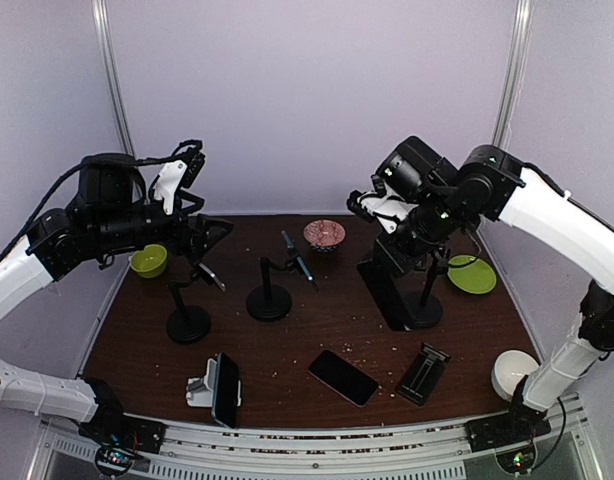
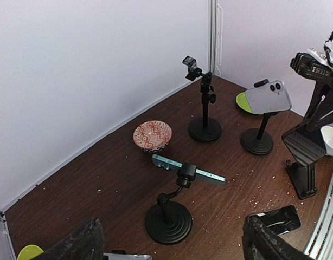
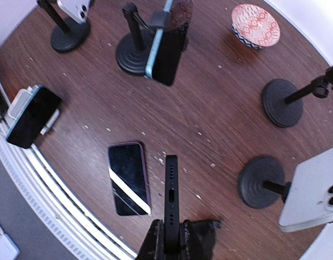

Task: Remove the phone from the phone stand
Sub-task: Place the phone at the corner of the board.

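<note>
right fingers (image 3: 155,241) clenched on black phone (image 3: 171,197), gripping one short end. black phone sits mid-right over the table (image 3: 210,108), between the flat phone (image 3: 128,179) lying face-up and the round stand base (image 3: 258,181) that carries the silver phone (image 3: 313,189).

orientation:
- right wrist cam sees it edge-on. long axis runs straight out from the fingers, and the port end is nearest to them, facing the cam.
- top cam shows the long axis steeply tilted, high end in the fingers, low end toward the near edge, just beside that stand base.
- can't tell if the low end touches the table.

left fingers (image 2: 79,241) released, spread wide, nothing between them, up over the left side, well apart from the black phone. teal phone (image 2: 188,170) clamped roughly horizontal on its own stand, mid-table.
</note>
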{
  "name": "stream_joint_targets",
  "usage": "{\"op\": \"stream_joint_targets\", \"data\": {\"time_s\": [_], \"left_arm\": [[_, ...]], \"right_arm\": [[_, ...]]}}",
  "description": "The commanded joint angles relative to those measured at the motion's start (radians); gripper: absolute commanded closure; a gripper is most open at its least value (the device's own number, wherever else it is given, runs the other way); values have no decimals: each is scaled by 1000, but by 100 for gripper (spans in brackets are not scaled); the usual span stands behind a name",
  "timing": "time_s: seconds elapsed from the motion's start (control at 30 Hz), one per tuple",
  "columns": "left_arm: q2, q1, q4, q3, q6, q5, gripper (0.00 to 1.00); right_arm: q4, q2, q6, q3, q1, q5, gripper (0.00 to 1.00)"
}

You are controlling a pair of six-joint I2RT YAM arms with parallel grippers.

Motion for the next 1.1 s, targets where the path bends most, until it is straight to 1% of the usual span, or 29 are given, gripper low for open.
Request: {"op": "stream_joint_targets", "data": {"time_s": [0.0,0.13,0.2,0.37,0.6,0.87,1.07], "left_arm": [[-12,7,24,27,12,12,10],[-13,7,25,28,10,15,10],[-13,6,24,27,9,19,10],[-23,6,25,25,11,15,10],[-17,6,24,23,11,13,10],[-12,7,24,24,11,11,10],[-11,7,24,23,13,8,10]], "right_arm": [[302,-56,111,-121,30,-188,100],[475,-54,185,-198,58,-215,100],[532,-40,201,-214,66,-249,100],[573,6,194,-231,90,-312,100],[710,82,215,-256,114,-458,100],[788,180,242,-258,125,-585,100],[826,226,250,-275,127,-636,100]]}}
